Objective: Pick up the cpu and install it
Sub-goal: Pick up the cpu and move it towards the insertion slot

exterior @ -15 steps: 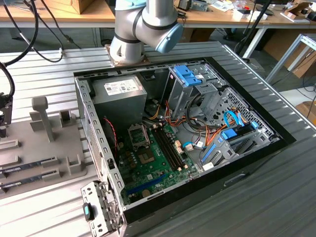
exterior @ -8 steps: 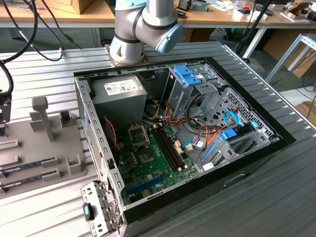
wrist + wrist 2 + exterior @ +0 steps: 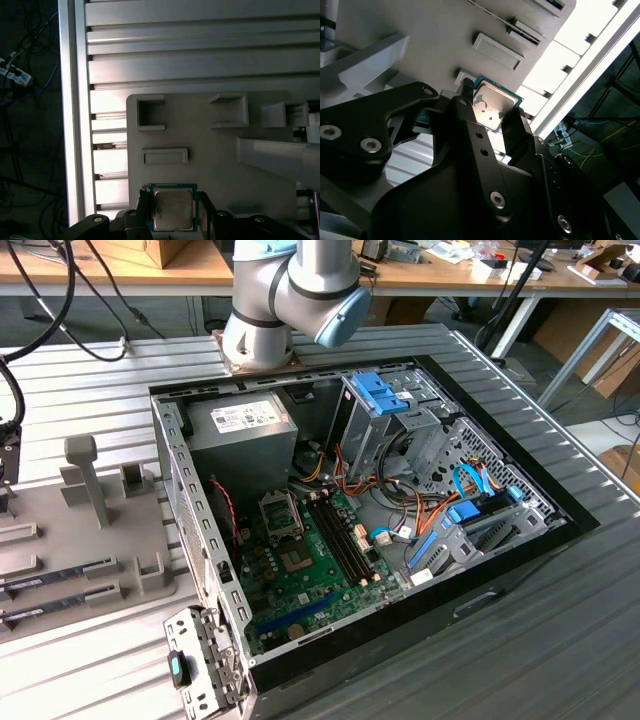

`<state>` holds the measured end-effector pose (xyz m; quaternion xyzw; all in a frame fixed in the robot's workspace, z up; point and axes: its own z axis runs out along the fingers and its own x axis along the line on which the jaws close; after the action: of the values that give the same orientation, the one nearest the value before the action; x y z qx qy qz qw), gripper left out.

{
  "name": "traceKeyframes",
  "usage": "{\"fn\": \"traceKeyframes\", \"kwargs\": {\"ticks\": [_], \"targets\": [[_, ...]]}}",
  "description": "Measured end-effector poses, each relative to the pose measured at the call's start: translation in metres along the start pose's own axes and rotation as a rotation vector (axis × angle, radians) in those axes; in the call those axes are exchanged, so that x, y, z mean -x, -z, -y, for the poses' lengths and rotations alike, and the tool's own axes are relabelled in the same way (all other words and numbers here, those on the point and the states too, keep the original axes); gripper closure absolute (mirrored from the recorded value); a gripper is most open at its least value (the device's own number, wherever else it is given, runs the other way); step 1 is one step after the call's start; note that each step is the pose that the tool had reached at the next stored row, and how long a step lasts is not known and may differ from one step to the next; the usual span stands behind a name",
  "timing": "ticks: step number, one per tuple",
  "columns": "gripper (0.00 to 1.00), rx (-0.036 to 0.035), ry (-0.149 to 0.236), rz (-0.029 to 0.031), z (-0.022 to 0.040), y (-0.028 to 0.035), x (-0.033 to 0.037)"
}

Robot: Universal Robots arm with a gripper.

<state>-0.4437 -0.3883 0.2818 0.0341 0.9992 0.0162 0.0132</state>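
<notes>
The tool (image 3: 173, 200) is closed narrowly on the cpu (image 3: 173, 211), pinching two opposite edges over the grey fixture tray (image 3: 210, 160). In the exterior view this tray lies at nine o'clock from the open computer case (image 3: 400, 500). With so thin an edge grip, the chip could tilt or slip out.

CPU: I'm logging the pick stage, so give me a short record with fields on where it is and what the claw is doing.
object: cpu, silvery top facing up
location: over the grey tray
claw: claw shut on it, one finger on each of two opposite edges
lifted: yes
installed: no, it is at the tray, not in the open case
</notes>
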Motion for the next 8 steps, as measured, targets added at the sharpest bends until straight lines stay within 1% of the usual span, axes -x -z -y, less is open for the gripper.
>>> {"fn": "traceKeyframes", "kwargs": {"ticks": [8], "targets": [[0.53, 0.0000, 0.000, 0.0000, -0.0002, 0.0048, 0.0001]]}}
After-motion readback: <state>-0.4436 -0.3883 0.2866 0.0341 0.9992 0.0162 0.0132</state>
